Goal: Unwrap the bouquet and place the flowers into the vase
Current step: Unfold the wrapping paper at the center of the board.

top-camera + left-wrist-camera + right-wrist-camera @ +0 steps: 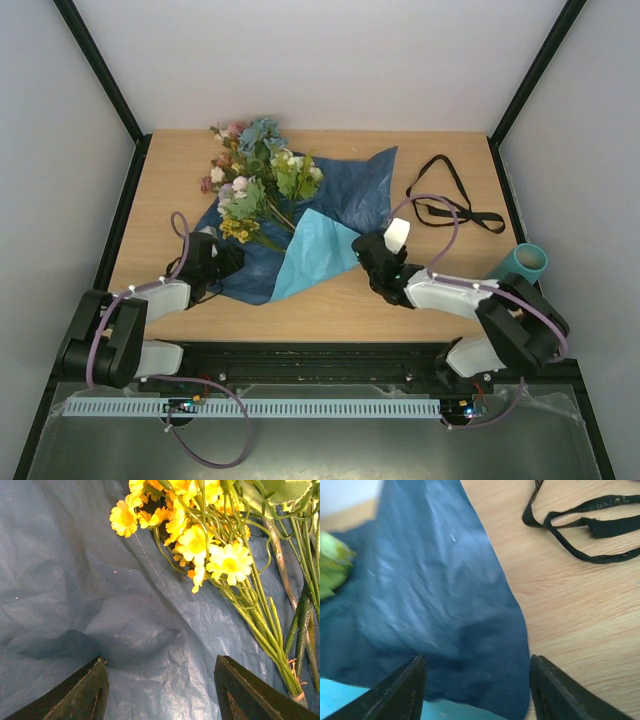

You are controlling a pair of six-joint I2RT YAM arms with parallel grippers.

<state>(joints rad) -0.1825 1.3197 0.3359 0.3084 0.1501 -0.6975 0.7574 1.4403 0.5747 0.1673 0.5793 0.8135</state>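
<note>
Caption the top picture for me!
Flowers lie on opened blue paper, left gripper and right gripper open over it, ribbon and teal vase at right.

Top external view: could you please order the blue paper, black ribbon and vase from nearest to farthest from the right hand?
1. Blue paper: directly beneath the right hand, spreading to its left.
2. Black ribbon: behind it and to the right.
3. Vase: far right, beside the arm.

Lower vase (531,261) behind right arm (503,312)
</note>
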